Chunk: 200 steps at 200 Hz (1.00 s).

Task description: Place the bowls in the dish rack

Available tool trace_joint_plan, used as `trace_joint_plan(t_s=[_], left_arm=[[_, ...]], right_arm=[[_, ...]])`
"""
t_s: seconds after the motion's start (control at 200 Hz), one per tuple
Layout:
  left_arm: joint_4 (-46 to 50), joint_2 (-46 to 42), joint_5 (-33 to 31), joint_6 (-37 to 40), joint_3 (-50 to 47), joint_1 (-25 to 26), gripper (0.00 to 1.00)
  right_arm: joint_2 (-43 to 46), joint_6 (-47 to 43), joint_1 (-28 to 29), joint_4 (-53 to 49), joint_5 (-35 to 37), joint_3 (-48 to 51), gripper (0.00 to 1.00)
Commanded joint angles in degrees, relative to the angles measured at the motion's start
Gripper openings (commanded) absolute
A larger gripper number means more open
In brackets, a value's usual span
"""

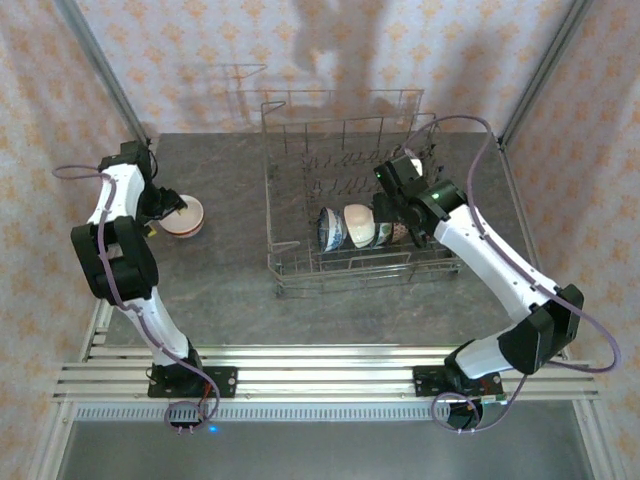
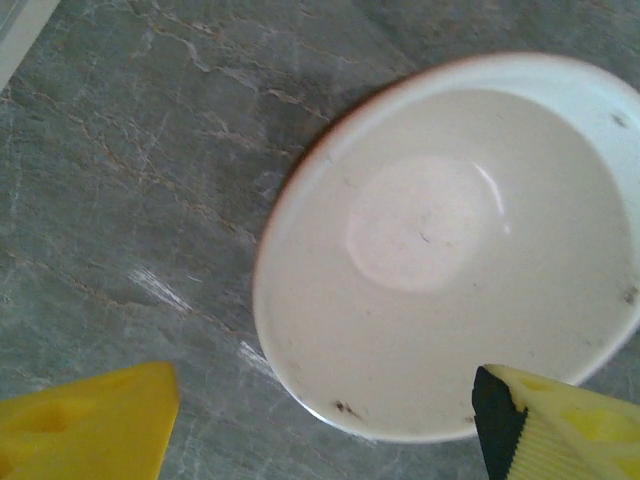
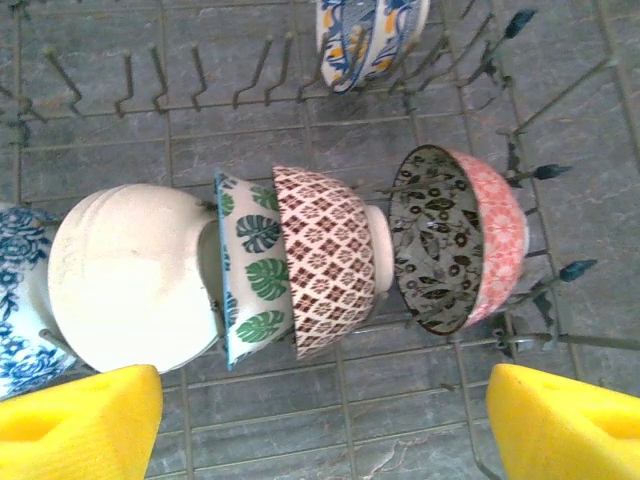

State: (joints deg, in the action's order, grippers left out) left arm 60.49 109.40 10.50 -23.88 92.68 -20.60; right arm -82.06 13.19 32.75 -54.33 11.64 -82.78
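Left fingers (image 2: 90,420) open over white ceramic bowl (image 2: 430,250), table's (image 2: 150,150) left edge; right fingers (image 3: 80,420) open over patterned bowls (image 3: 330,260) in grey wire rack (image 1: 271,200).

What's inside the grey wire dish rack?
The grey wire dish rack holds a row of ceramic bowls on edge: blue-white patterned, plain white, green-leaf, brown lattice, pink floral, plus a blue-yellow one apart. From above, the right arm covers the row's right end.

White bowl (image 2: 440,250), grey marbled table (image 2: 150,150)
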Motion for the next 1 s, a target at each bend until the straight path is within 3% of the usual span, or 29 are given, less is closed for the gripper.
trace_joint_plan(t_s=[0.0, 0.225, 0.571, 0.826, 0.996], left_arm=[[1.9, 2.5, 0.2, 0.9, 2.4, -0.4, 0.79], [1.5, 5.2, 0.1, 1.6, 2.8, -0.6, 0.77], [0.6, 5.8, 2.8, 2.0, 2.2, -0.6, 0.55], [1.1, 5.3, 3.4, 2.9, 2.6, -0.6, 0.45], [1.6, 5.3, 3.8, 3.4, 2.7, -0.6, 0.3]], right_arm=[[-0.8, 1.3, 0.2, 1.0, -1.6, -0.3, 0.8], [-1.9, 1.9, 0.2, 0.9, -2.5, -1.4, 0.75], [-3.0, 2.7, 0.6, -0.3, -3.3, -3.0, 0.71], [-3.8, 3.0, 1.5, -0.6, -3.2, -3.8, 0.68], [-3.7, 3.0, 1.5, -1.0, -3.3, -4.1, 0.66]])
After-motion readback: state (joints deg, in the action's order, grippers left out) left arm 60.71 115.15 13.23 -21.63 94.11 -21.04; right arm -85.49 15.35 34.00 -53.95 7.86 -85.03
